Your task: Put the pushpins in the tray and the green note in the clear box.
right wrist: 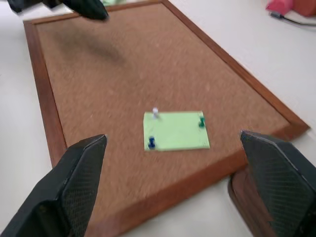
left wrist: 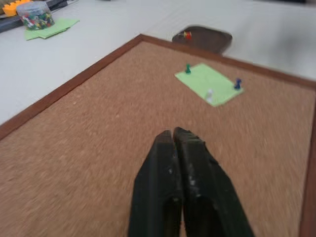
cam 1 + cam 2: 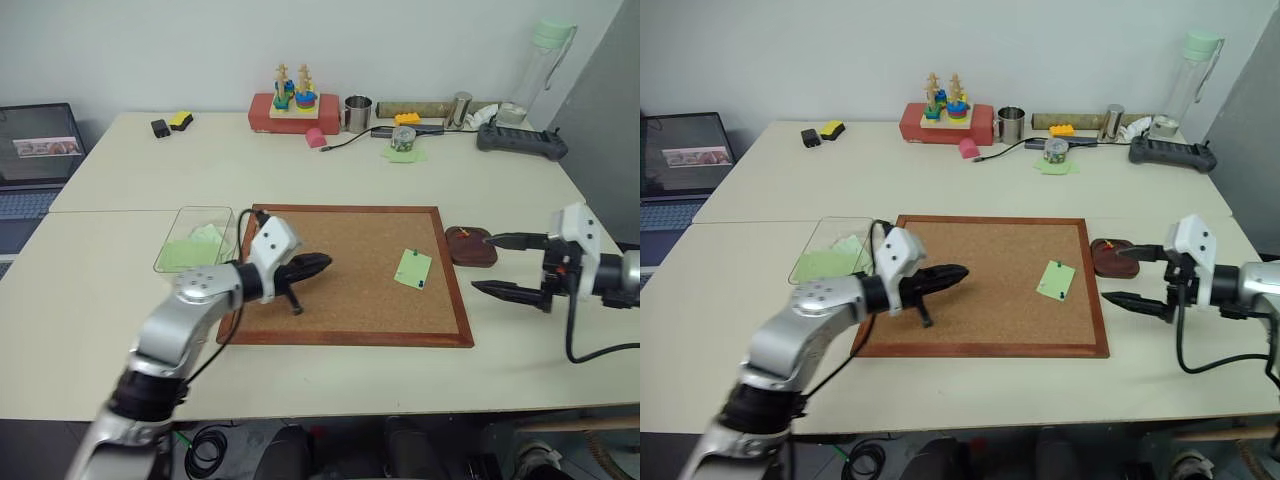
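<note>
The green note (image 3: 413, 268) lies flat on the cork board (image 3: 350, 300), toward its right side. Three pushpins stick in it: a green one (image 2: 188, 68), a blue one (image 2: 238, 84) and a white one (image 2: 209, 93). The dark brown tray (image 3: 471, 246) sits just off the board's right edge and holds a red pin (image 2: 187, 34). The clear box (image 3: 195, 238) stands at the board's left edge with pale green paper inside. My left gripper (image 3: 320, 264) is shut and empty above the board's left half, pointing at the note. My right gripper (image 3: 490, 264) stands open beside the tray, facing the note.
Along the table's far edge stand a red toy block set (image 3: 292, 105), a metal cup (image 3: 357, 113), a jar of pins (image 3: 403, 138) on green paper, a black controller (image 3: 520, 140) and a bottle (image 3: 545, 65). A laptop (image 3: 35, 160) sits at the far left.
</note>
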